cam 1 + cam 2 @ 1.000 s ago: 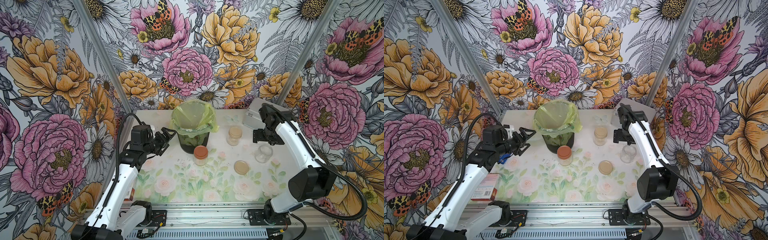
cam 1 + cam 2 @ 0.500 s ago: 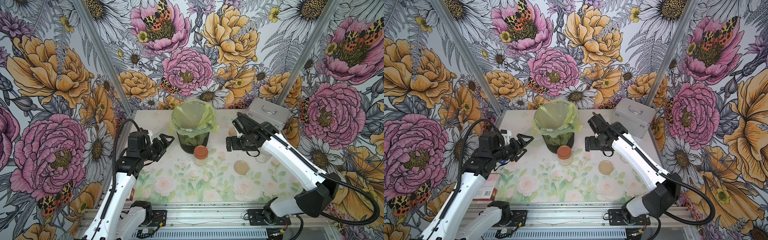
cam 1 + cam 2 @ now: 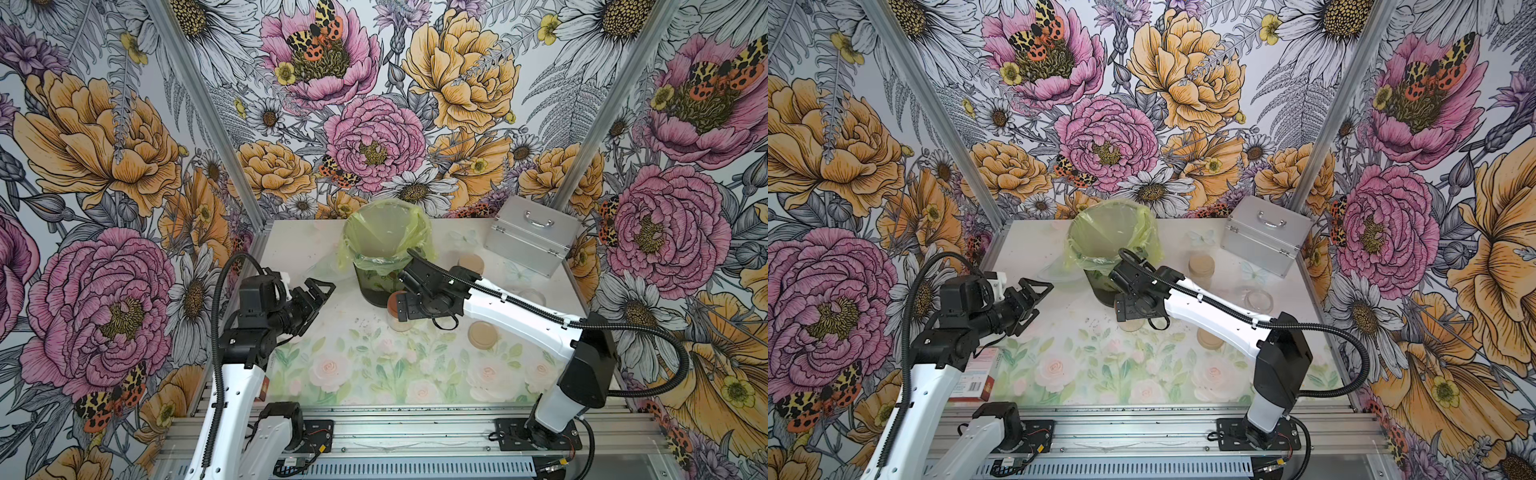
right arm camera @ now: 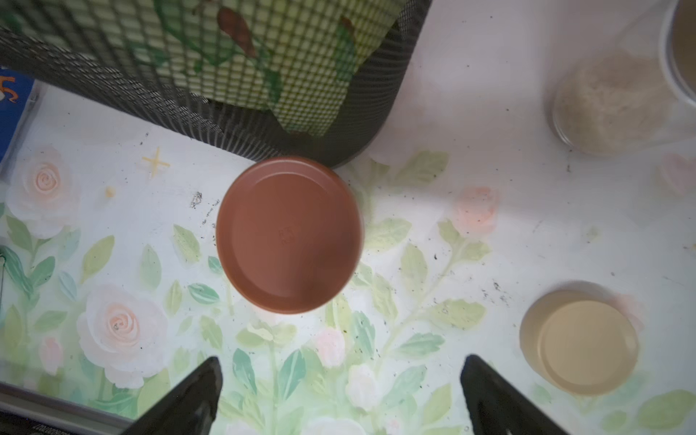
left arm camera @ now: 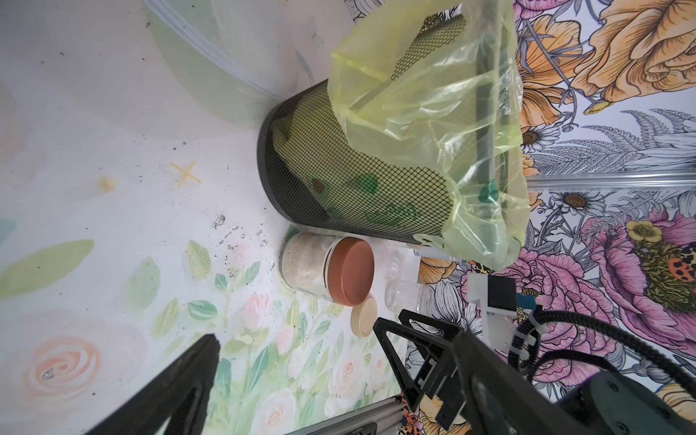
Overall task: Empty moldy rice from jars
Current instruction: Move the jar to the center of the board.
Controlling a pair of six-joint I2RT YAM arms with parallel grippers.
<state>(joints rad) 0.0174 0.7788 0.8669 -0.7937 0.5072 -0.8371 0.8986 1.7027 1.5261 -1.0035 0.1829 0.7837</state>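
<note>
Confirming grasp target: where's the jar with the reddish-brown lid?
In both top views the clear glass jar with the reddish-brown lid stands just in front of the black mesh bin, under the open right tool.

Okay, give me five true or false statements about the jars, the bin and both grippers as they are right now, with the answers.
1. The red-lidded jar is closed and holds rice. True.
2. The right gripper is shut on the red lid. False: its jaws are open above the jar, gripping nothing.
3. A loose beige lid lies flat on the table. True.
4. The bin has tipped onto its side. False: it stands upright, lined with a yellow-green bag.
5. The left gripper holds a jar. False: it is open and empty, off to the side of the jars.
</note>
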